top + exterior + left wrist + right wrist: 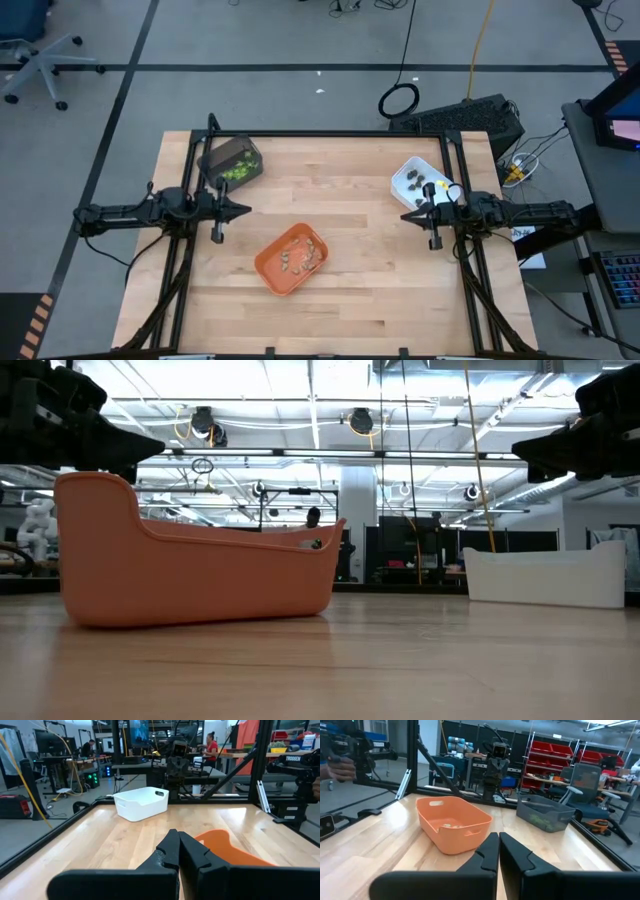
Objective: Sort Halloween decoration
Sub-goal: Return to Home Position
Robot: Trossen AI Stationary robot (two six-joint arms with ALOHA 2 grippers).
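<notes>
While both arms hang above the table, nothing is held | left gripper (pixel 243 210): clenched, empty, left of orange tray (pixel 270 272) | right gripper (pixel 405 216): clenched, empty, right of it | tan pieces (pixel 300 258): inside it | green pieces (pixel 236 172): in grey tray (pixel 217 157), back-left of it | dark pieces (pixel 428 183): in white tray (pixel 404 171), back-right of it
</notes>
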